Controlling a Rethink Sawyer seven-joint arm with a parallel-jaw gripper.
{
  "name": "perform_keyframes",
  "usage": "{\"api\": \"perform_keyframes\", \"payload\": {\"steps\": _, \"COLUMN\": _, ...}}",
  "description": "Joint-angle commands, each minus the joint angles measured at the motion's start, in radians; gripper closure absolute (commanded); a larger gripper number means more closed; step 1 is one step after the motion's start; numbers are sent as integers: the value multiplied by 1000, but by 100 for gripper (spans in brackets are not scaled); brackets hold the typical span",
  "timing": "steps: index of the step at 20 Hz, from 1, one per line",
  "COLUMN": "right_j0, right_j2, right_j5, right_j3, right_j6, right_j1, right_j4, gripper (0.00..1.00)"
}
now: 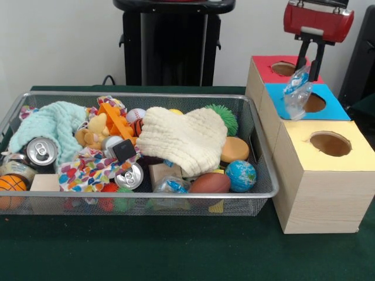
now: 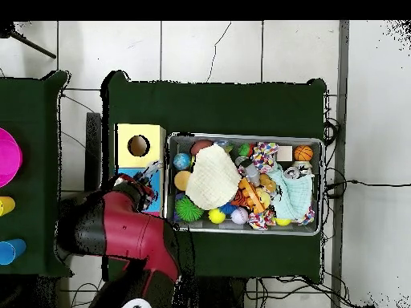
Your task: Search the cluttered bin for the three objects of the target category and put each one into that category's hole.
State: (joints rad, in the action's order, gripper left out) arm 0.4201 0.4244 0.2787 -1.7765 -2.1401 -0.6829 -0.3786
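Observation:
The wire mesh bin (image 1: 265, 193) sits left of three wooden boxes and is full of clutter. My gripper (image 1: 309, 71) hangs above the blue-topped box (image 1: 337, 110) and is shut on a clear crinkly packet with blue print (image 1: 297, 93), which dangles beside that box's hole (image 1: 314, 103). A second packet (image 1: 171, 186) lies in the bin at the front wall, between a silver can and a brown football. In the overhead view, my red arm (image 2: 120, 228) covers the red-topped box, and the gripper (image 2: 147, 186) is beside the bin's (image 2: 241, 136) left end.
A red-topped box (image 1: 268, 62) and a yellow-topped box (image 1: 328, 175) each have a round hole. The bin holds a cream cloth (image 1: 181, 137), a mint cloth (image 1: 44, 126), silver cans (image 1: 41, 151), a globe ball (image 1: 241, 175), a green spiky ball (image 1: 225, 117) and several small balls.

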Motion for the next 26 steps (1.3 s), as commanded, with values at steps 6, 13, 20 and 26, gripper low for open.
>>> {"api": "perform_keyframes", "payload": {"steps": 6, "right_j0": 75, "right_j2": 6, "right_j5": 139, "right_j3": -74, "right_j6": -357, "right_j1": 34, "right_j4": -125, "gripper": 100}}
{"api": "perform_keyframes", "payload": {"steps": 13, "right_j0": 100, "right_j2": -4, "right_j5": 172, "right_j3": -104, "right_j6": -361, "right_j1": 35, "right_j4": -182, "gripper": 100}}
{"api": "perform_keyframes", "payload": {"steps": 20, "right_j0": 130, "right_j2": -2, "right_j5": 155, "right_j3": -144, "right_j6": -372, "right_j1": 35, "right_j4": -226, "gripper": 100}}
{"api": "perform_keyframes", "payload": {"steps": 26, "right_j0": 140, "right_j2": -6, "right_j5": 143, "right_j3": -163, "right_j6": -376, "right_j1": 36, "right_j4": -236, "gripper": 100}}
